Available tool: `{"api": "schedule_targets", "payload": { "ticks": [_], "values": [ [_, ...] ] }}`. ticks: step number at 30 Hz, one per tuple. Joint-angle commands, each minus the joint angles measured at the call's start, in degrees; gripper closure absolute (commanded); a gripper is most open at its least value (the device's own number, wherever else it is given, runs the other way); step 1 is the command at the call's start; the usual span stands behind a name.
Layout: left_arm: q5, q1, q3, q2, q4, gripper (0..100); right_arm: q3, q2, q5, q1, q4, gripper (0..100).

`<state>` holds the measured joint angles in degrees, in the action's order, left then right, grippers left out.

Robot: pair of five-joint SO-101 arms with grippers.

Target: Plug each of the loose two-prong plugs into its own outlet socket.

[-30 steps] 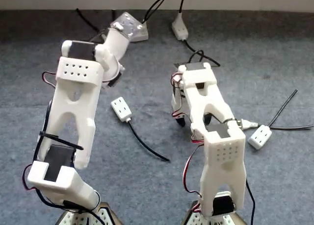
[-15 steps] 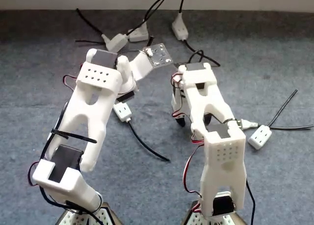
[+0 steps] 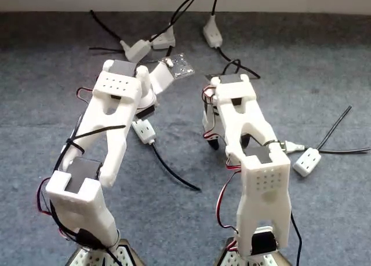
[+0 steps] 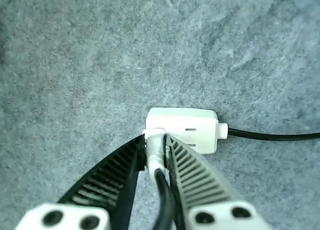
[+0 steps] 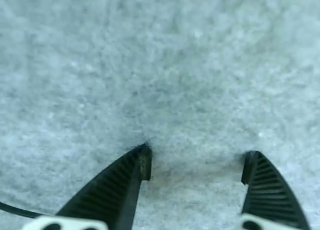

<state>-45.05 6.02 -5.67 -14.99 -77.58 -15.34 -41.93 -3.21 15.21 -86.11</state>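
Your left pincer [image 4: 156, 144] is clamped on a white plug [image 4: 155, 154], one ribbed finger on each side. The plug's black lead [image 4: 162, 202] runs back between the fingers. The plug's nose touches one end of a white outlet socket [image 4: 192, 130] lying flat on the grey counter [image 4: 75, 49]. Its prongs are hidden, so you cannot tell whether they are seated. The socket's free slots sit just beside the plug, and its own black cord [image 4: 272, 136] leaves from the opposite end.

From above, the outlet socket [image 3: 143, 130] lies left of the counter's middle, partly under your left arm [image 3: 110, 118]. Its cord trails toward the near edge.

Your right pincer [image 5: 197, 160] stands wide open, fingers well apart, with its tips close above the counter. It sits under your right arm [image 3: 249, 135], near the counter's middle.

Near the right edge, a second socket [image 3: 308, 161] lies with a second plug [image 3: 291, 146] just beside it. Along the far edge lies a third socket [image 3: 213, 33]. Farther left along that edge is a fourth socket [image 3: 164, 41], next to a small white piece [image 3: 137, 47]; you cannot tell whether that piece is a plug or a socket.
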Motion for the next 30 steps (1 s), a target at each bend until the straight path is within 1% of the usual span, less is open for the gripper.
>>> {"api": "schedule_targets", "payload": {
  "ticks": [1,4,10,18,25,28,30],
  "values": [
    [1.3,-0.6,-0.3,0.7,0.4,99,1.9,-0.3,-0.9,-0.6,0.7,70.9],
    [2.5,-0.6,1.7,0.5,1.4,99,1.9,-0.3,-0.9,-0.6,0.7,70.9],
    [2.5,-0.4,7.2,-1.2,7.4,99,1.9,-0.3,-0.9,-0.6,0.7,70.9],
    [2.5,-0.2,7.4,-1.1,7.5,99,1.9,-0.4,-0.8,-0.6,0.7,70.9],
    [2.5,2.3,8.0,-1.5,7.3,99,1.9,-0.4,-0.8,-0.6,0.7,70.9],
    [2.5,2.6,8.7,-2.8,8.0,99,1.9,-0.4,-0.8,-0.6,0.7,70.9],
    [2.5,2.6,8.7,-4.5,9.8,99,1.9,-0.4,-0.8,-0.6,0.7,70.9]
  ]
}}
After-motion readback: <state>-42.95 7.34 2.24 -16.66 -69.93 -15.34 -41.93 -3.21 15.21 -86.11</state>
